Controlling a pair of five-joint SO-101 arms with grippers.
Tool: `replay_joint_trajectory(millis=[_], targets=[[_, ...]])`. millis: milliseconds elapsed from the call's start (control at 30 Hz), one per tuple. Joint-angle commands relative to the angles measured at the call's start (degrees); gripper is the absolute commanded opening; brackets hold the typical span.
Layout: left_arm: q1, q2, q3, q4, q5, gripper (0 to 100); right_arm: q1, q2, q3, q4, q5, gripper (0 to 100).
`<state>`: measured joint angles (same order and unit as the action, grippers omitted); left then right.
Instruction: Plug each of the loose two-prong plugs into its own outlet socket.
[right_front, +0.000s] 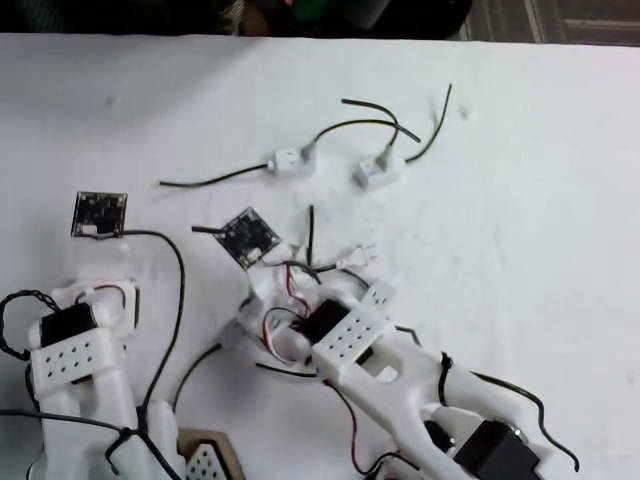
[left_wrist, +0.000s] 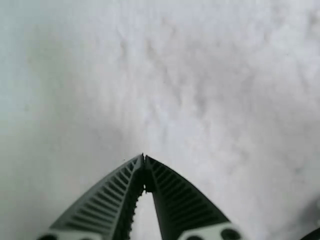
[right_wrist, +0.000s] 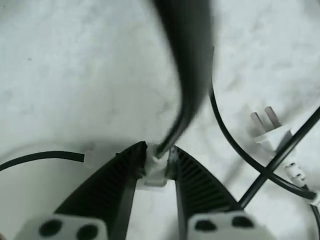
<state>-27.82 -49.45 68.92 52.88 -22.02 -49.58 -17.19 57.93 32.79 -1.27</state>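
Near the middle of the tabletop (right_front: 520, 150), the right claw (right_wrist: 156, 150) grasps a white plug (right_wrist: 154, 172) by its body.
Its jaws are almost closed, pinching the plug from both sides, and a black cord (right_wrist: 185, 75) runs up from between them. A second plug (right_wrist: 270, 131) lies loose just beside, its two prongs bare. Two other outlet sockets sit toward the far edge, each with a plug already in it. Toward the near left corner, the left claw (left_wrist: 144, 159) is clenched tip to tip on nothing.
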Motion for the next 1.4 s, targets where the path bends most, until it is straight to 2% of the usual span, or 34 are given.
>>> replay_joint_trajectory(millis=[0,100,300,500,900,1367], targets=[[-0.48,-1.01,-0.09,-0.97,0.18,2,-1.36,-2.68,2.02,5.49,0.35,6.7],[-0.48,-1.01,-0.09,-0.97,0.18,2,-1.19,-8.66,2.55,6.29,0.26,1.2],[-0.48,-1.01,-0.09,-1.05,0.18,2,-1.19,-17.1,6.24,6.73,0.26,1.7],[-0.48,-1.01,-0.09,-1.05,0.18,2,-1.27,-17.89,7.12,6.11,0.26,1.7],[-0.48,-1.01,-0.09,-1.05,0.18,2,-1.1,-17.71,13.71,-11.91,5.71,1.7],[-0.48,-1.01,-0.09,-1.14,0.18,2,-1.27,-18.24,14.51,-0.75,5.8,1.7]])
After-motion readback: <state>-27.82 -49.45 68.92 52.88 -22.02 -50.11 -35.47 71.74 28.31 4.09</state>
